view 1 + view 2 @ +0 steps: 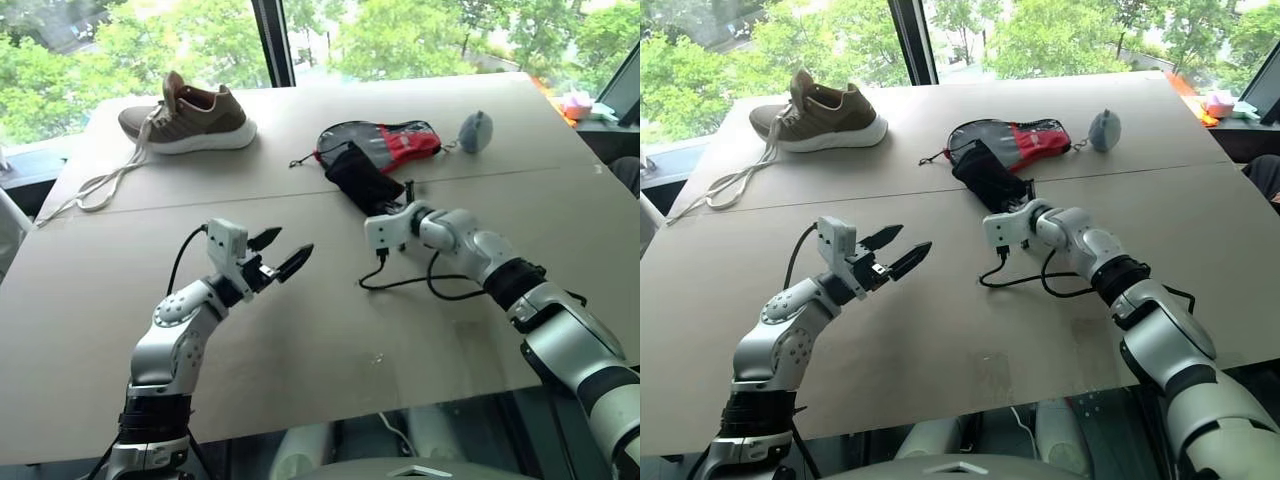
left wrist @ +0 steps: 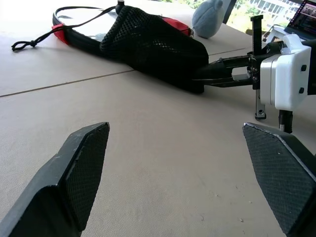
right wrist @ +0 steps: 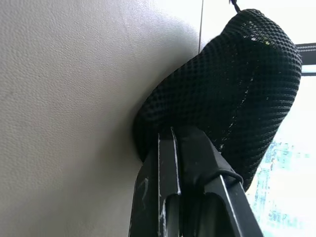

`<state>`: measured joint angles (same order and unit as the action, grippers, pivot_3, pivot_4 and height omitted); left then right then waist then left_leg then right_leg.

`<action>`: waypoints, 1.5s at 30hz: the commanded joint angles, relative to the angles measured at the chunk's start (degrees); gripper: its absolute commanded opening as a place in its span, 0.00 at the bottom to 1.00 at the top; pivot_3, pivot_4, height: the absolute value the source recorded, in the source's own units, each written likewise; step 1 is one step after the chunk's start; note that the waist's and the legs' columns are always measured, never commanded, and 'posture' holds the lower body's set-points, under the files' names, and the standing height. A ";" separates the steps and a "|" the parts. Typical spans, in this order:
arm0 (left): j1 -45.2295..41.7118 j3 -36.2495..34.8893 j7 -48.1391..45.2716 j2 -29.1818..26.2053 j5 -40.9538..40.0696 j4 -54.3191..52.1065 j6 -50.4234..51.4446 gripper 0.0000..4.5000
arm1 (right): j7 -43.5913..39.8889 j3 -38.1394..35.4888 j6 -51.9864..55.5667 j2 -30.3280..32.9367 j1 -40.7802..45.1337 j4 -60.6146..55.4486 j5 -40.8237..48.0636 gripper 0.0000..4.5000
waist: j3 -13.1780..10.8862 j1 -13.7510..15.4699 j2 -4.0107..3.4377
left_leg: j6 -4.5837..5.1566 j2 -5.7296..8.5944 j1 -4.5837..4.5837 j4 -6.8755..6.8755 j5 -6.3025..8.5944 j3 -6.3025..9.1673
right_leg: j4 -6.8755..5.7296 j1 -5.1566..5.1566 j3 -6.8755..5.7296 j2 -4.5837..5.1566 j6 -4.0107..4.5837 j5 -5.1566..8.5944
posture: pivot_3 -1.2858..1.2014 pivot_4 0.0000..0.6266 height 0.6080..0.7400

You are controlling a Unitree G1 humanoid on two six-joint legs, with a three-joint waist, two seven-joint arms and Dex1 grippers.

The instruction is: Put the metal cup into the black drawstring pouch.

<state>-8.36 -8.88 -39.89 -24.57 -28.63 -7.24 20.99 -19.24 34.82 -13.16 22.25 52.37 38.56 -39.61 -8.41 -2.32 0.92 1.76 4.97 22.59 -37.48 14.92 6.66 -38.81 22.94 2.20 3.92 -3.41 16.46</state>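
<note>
A wide tan table (image 1: 300, 330), matte and faintly grained like leatherette, with thin seams running across it, stands before tall windows full of green trees. Near its middle lies the black drawstring pouch (image 1: 362, 177), a soft, lumpy bag of open mesh weave that bulges at its near end; whether the metal cup sits inside cannot be told. Its far end rests against, and partly on top of, a flat racket-shaped case (image 1: 385, 141) in black, grey and red with a shiny zipped rim; a thin black cord (image 2: 37, 39) with a knotted end trails off the case to the left.

The right gripper (image 3: 178, 148) is at the pouch's near end, its two black fingers pressed together with a fold of the mesh pinched between their tips. The white housing behind them carries a looping black cable (image 1: 420, 283) that lies on the table.

Just right of the case sits a grey fuzzy ball (image 1: 476, 131), rounded and felt-like. At the far left lies a brown knit sneaker (image 1: 190, 117) with a white sole, its pale laces (image 1: 100, 186) strung out toward the near left edge. No writing or brand mark can be read on any of these things.

The left gripper (image 1: 280, 253) hangs above bare table on the near left, well apart from the pouch, its fingers (image 2: 81, 173) spread wide; their inner pads are black with a fine diamond-knurled texture.
</note>
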 commanded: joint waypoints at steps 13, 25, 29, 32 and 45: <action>-1.14 0.74 -1.25 0.39 0.36 0.70 -1.78 1.00 | -14.56 -16.68 34.70 -9.87 -15.03 -32.18 24.85 0.64 | 0.00 0.09 -0.01 | 0.00 -0.03 0.07 0.00 0.00 0.04 | -0.03 0.05 0.06 -0.02 0.00 0.00 | 0.52 0.24 1.00; -0.91 0.70 -1.69 -0.13 0.44 0.60 -1.66 1.00 | 6.31 -35.20 50.49 -24.84 -11.02 -19.95 35.15 0.64 | -0.01 -0.04 -0.01 | 0.00 -0.03 0.07 0.03 0.00 0.02 | -0.05 0.08 0.06 -0.02 0.00 0.00 | 0.52 0.24 1.00; -1.39 1.15 -1.86 -0.20 0.68 0.73 -1.65 1.00 | 8.98 -38.39 47.15 -28.48 -7.46 -14.95 39.35 0.64 | -0.01 -0.22 -0.02 | 0.00 -0.03 0.04 0.03 0.00 -0.01 | -0.08 0.08 0.06 -0.04 0.01 0.00 | 0.52 0.24 1.00; -1.58 1.18 -1.96 -0.29 0.75 0.88 -1.70 1.00 | 9.30 -38.30 45.21 -29.22 -5.97 -12.38 40.42 0.64 | -0.01 -0.35 -0.03 | 0.00 -0.03 0.04 0.04 0.00 -0.01 | -0.08 0.09 0.07 -0.05 0.01 -0.01 | 0.52 0.24 1.00; -1.00 1.18 -1.65 -0.14 0.91 0.33 -1.69 1.00 | -0.09 -30.07 40.44 -22.77 -9.61 -15.98 39.93 0.01 | -0.01 -0.37 -0.03 | 0.00 -0.04 0.04 0.08 0.00 -0.01 | -0.05 0.11 0.07 -0.05 0.01 0.00 | 0.52 0.24 1.00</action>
<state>-9.30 -7.73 -41.23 -24.43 -28.04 -5.50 20.44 -15.70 2.60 27.17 -1.04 43.15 26.96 -0.37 -8.42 -2.69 0.89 1.76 4.94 22.65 -37.40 14.92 6.65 -38.85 23.05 2.27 3.87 -3.41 16.46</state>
